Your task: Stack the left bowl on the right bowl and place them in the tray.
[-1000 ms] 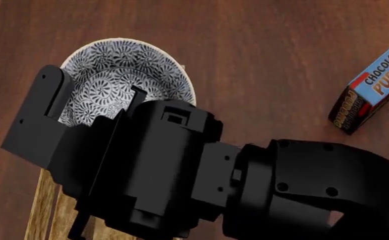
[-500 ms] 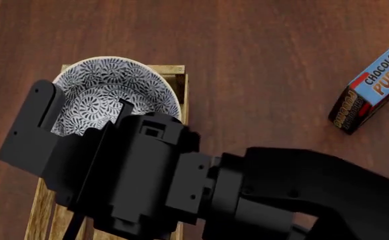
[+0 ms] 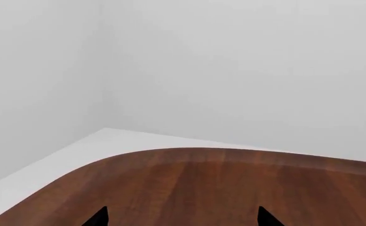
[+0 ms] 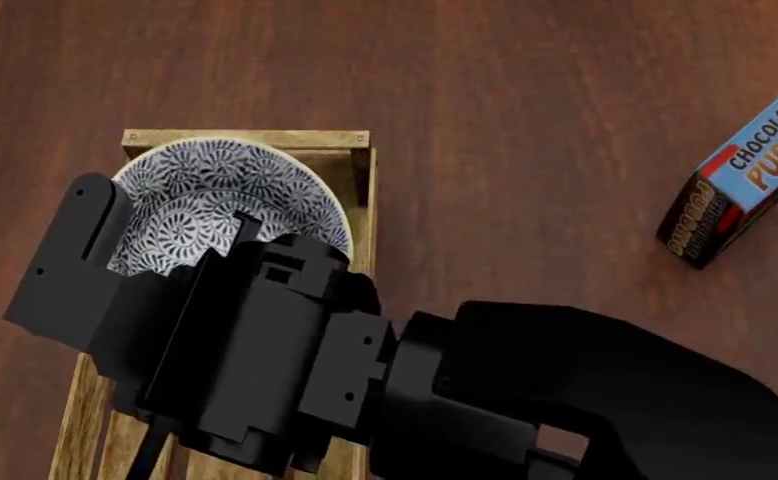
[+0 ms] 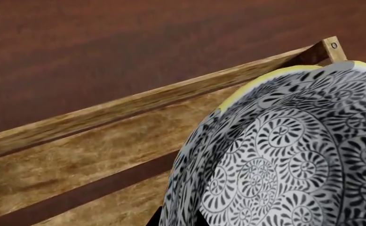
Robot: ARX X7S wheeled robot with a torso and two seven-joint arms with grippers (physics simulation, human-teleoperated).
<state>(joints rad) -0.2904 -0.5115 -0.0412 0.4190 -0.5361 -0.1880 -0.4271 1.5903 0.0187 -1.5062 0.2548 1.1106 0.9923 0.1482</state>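
— Over the tray (image 4: 360,180), my right arm reaches in from the lower right, its gripper (image 4: 162,262) clamped on the patterned bowl's (image 4: 216,195) near rim. Where's the bowl?

— Above the tray's far end. My right wrist view alone shows a yellow edge on it; the left wrist view shows only table (image 3: 233,188) and two parted fingertips (image 3: 98,217).

Dark wooden table (image 4: 523,100): tray (image 4: 357,180), pudding box (image 4: 743,185).
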